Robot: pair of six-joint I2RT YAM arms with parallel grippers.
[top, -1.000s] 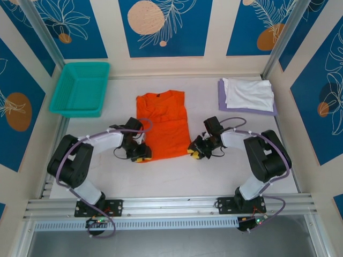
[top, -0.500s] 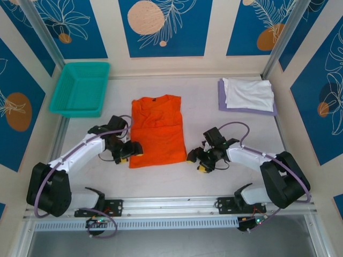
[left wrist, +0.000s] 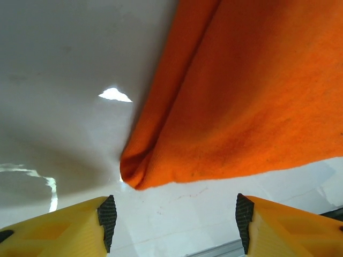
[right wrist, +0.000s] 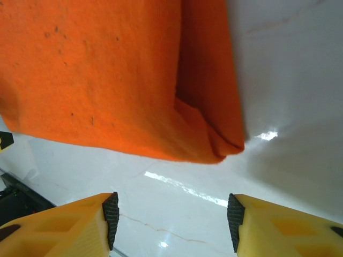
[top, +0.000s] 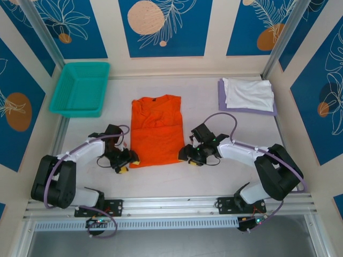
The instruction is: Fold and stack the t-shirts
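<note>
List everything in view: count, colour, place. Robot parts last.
orange t-shirt: one, bright orange, lying partly folded at the middle of the table
white t-shirt: one, white, folded, on top of the lavender one at the far right
lavender t-shirt: one, pale lavender, folded, under the white one
basket: one, teal mesh, far left corner
table: one, white
wall panels: several, blue with flower prints, around the table
left gripper: one, yellow fingers, open, just short of the orange shirt's near left corner
right gripper: one, yellow fingers, open, just short of its near right corner
</note>
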